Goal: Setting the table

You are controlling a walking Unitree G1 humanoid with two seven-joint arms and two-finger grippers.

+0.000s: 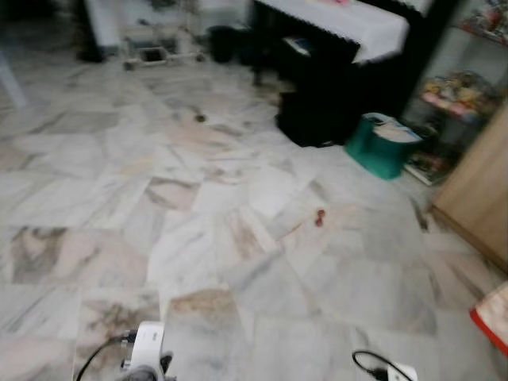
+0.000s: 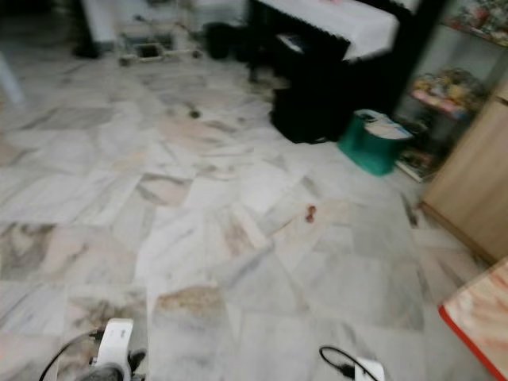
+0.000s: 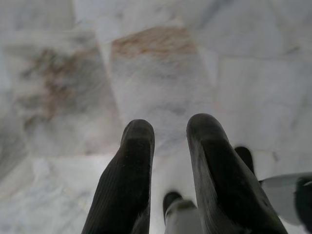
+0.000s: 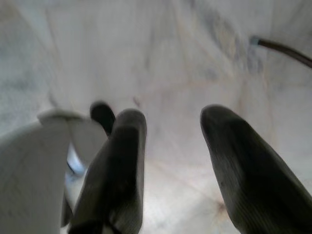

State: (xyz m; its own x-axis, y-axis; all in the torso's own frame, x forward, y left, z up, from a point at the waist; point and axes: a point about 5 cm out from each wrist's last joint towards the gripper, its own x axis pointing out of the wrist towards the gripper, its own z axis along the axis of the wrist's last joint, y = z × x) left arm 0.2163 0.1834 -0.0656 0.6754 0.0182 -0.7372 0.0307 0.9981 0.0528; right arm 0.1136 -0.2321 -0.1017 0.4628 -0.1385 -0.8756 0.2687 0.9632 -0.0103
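Note:
No tableware is in sight. A table corner with a red edge juts in at the lower right. Further back stands a dark table under a white cloth. Both arms hang low over the marble floor, and the left wrist and right wrist peek in at the bottom edge. In the left wrist view my left gripper points down at the floor, its fingers slightly apart and holding nothing. My right gripper is open wider, also with nothing in it.
A green basket sits beside dark furniture at the back right. A shelf of goods and a wooden cabinet line the right side. A small red object lies on the floor. A wheeled cart stands far back.

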